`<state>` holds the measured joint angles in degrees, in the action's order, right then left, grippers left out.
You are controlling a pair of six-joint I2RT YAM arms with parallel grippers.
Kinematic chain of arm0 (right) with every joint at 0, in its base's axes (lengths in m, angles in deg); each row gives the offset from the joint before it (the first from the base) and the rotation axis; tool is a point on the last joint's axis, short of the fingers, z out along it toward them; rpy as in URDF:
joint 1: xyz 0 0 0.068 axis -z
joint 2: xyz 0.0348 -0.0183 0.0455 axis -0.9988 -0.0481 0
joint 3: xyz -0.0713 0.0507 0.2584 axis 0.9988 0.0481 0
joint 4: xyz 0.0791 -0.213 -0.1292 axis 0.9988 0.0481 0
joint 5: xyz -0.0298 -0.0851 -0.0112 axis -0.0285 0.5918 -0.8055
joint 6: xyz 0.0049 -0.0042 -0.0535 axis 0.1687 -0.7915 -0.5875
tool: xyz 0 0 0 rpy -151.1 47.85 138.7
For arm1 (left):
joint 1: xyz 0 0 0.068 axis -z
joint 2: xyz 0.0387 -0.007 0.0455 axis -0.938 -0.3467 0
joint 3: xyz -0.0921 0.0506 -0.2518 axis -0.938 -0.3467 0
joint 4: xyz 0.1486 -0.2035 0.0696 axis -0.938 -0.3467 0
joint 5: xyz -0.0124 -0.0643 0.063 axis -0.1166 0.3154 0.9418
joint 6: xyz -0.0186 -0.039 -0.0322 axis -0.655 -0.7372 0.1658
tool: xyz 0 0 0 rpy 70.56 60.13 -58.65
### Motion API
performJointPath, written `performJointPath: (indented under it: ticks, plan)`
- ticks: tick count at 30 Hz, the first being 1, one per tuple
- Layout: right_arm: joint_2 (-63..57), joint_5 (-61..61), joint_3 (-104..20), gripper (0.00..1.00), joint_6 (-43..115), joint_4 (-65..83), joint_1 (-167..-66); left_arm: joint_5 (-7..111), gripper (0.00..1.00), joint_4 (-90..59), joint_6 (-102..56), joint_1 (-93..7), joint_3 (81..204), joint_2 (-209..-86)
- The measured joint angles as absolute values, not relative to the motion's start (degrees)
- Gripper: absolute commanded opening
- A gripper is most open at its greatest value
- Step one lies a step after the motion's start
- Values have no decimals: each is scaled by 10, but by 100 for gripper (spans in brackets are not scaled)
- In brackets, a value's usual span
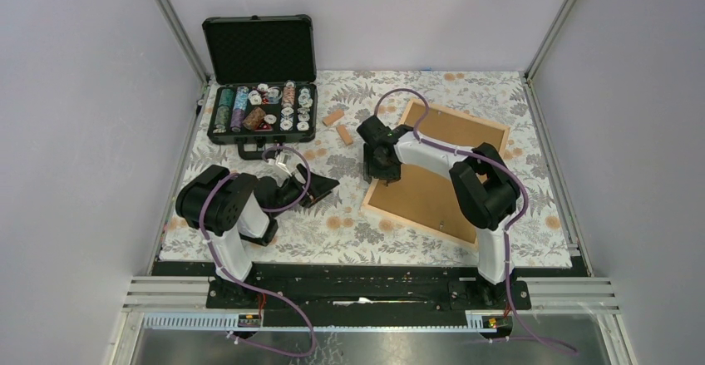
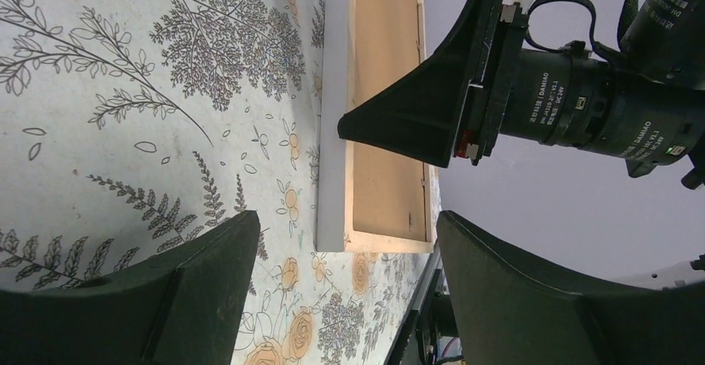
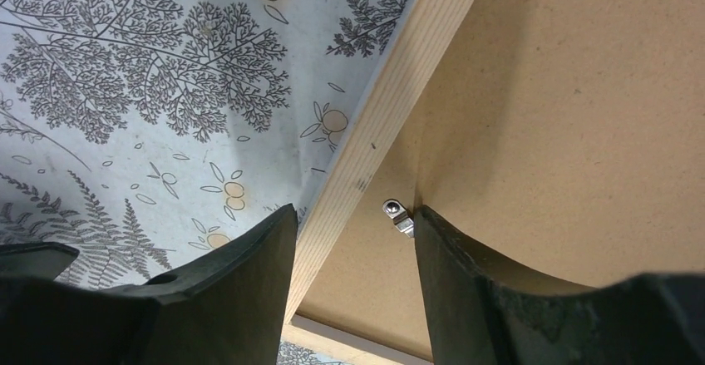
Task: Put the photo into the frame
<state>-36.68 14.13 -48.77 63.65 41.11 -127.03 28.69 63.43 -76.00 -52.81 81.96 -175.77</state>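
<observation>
The right gripper (image 3: 353, 213) is hovering, jaws spread and pinching nothing, astride a rail of the frame (image 3: 387, 107), which is lying face down beside the small metal tab (image 3: 398, 216). The left gripper (image 2: 347, 215) is resting spread and empty, and the photo is not showing in any view. Freeing the backing board (image 3: 565, 115) is probably calling for one fingertip pushing the tab squarely.

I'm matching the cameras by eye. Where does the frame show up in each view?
Top external: the frame lies right of centre, tilted, under the right arm.
Left wrist: centre, running up the picture.
Right wrist: one pale strip crossing diagonally, top right to bottom centre.
Shared landmark: the right tool, straddling that strip.
</observation>
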Motion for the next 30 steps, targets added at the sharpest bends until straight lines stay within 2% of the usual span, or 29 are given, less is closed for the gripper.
performJointPath:
  ticks: [4, 7, 9, 18, 20, 22, 27, 30]
  plan:
    - [-367, 155, -487, 51, 651, 415, -1273, 285, 82, 640, -764, -531, 817, -1759]
    - [-367, 154, -487, 36, 672, 415, -1274, 284, 82, 649, -768, -533, 817, -1762]
    - [-366, 150, -483, 30, 690, 406, -1275, 283, 82, 651, -769, -533, 817, -1764]
    - [-349, 159, -452, 33, 796, 379, -1278, 280, 82, 655, -774, -534, 810, -1766]
    - [-348, 160, -451, 39, 808, 377, -1278, 279, 82, 655, -775, -535, 808, -1766]
    - [-348, 158, -451, 51, 809, 375, -1278, 279, 82, 655, -775, -536, 806, -1766]
    - [-329, 148, -443, 96, 767, 373, -1280, 279, 82, 656, -775, -537, 801, -1766]
    - [-293, 144, -429, 100, 707, 381, -1280, 279, 82, 657, -775, -537, 800, -1766]
